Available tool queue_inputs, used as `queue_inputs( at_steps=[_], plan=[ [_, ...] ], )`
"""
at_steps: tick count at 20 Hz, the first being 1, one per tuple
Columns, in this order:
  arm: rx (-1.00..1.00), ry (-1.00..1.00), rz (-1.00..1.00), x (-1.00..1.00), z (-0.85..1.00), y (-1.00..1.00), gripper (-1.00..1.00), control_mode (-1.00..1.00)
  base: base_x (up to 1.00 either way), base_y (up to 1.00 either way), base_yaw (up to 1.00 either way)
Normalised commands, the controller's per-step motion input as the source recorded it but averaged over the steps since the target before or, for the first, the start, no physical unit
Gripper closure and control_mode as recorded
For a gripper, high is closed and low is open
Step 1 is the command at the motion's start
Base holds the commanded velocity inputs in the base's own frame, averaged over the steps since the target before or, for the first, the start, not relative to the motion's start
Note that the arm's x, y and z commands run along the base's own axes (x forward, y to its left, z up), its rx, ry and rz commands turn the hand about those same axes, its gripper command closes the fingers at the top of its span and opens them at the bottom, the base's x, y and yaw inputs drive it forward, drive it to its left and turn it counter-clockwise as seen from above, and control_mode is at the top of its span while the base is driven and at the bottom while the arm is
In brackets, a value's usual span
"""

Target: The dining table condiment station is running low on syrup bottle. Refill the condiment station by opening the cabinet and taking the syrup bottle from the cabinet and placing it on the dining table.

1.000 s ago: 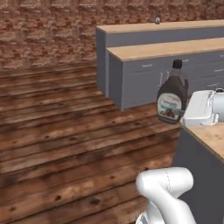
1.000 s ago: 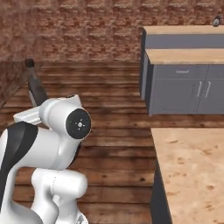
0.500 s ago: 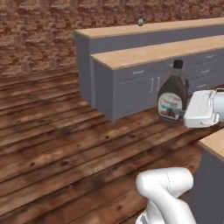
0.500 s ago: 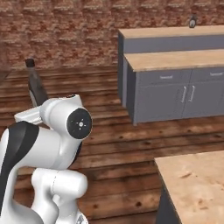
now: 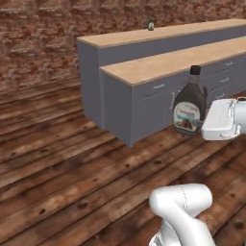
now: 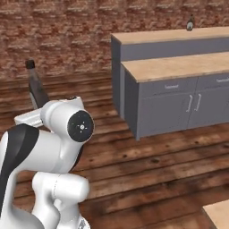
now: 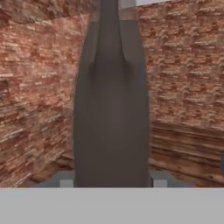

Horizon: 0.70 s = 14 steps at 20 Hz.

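My gripper (image 5: 198,126) is shut on the syrup bottle (image 5: 190,110), a dark-brown jug with a black cap and a pale label, held upright in the air at the right of the left base view. In the right base view the syrup bottle (image 6: 35,89) rises behind my arm at the left. Its dark body (image 7: 111,109) stands close up between my fingertips (image 7: 65,181) in the hand view. The dining table (image 5: 158,62), a two-level counter with a light wood top and grey sides, stands ahead beyond the bottle, also at the right as the dining table (image 6: 179,67). The cabinet is out of view.
A small dark bottle (image 5: 150,24) stands on the table's upper level, seen again as the small bottle (image 6: 190,22). Grey doors and drawers (image 6: 192,105) face me under the lower level. Open plank floor (image 5: 72,158) lies between me and a brick wall (image 6: 58,40). Another counter's corner (image 6: 219,214) shows low right.
The whole picture has shifted, so the base has moved: the table has slid left and come closer in both base views. The bottle stays held in my gripper.
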Motion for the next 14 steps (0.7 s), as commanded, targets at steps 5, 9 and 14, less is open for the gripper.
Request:
queue_inputs(
  at_steps=[5, 9, 14],
  plan=[
    [0.00, 0.00, 0.00, 0.00, 0.00, 0.00, 1.00, 1.00, 1.00, 0.87, -0.30],
    [0.00, 0.00, 0.00, 0.00, 0.00, 0.00, 1.00, 1.00, 1.00, 0.89, -0.32],
    [0.00, 0.00, 0.00, 0.00, 0.00, 0.00, 1.00, 1.00, 1.00, 0.97, -0.33]
  ],
)
